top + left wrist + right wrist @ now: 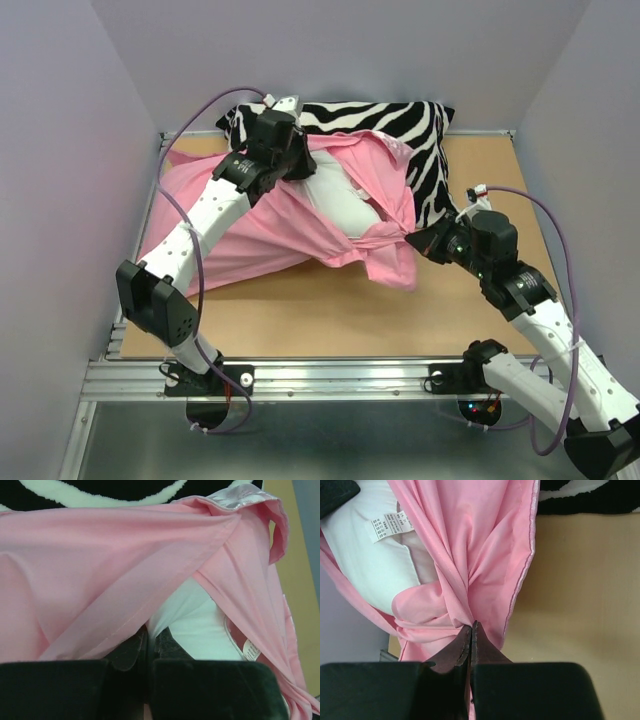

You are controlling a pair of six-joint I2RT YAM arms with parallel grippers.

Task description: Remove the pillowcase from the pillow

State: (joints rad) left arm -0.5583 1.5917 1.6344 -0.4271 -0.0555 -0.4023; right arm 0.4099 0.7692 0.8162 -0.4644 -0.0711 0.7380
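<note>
The pink pillowcase (270, 225) lies rumpled across the table's left and middle, its mouth pulled open. The white pillow (345, 205) bulges out of that opening, its tag showing in the right wrist view (390, 525). My left gripper (290, 150) is at the far side of the opening, shut on a fold of the white pillow (200, 625), with the pillowcase (100, 565) draped over it. My right gripper (425, 243) is at the near right, shut on a bunched part of the pillowcase (465, 580) and pulling it taut.
A black-and-white zebra-striped pillow (420, 130) lies along the back wall behind the pink case. Bare brown tabletop (330, 320) shows in front and at the right. Lilac walls enclose the left, back and right sides.
</note>
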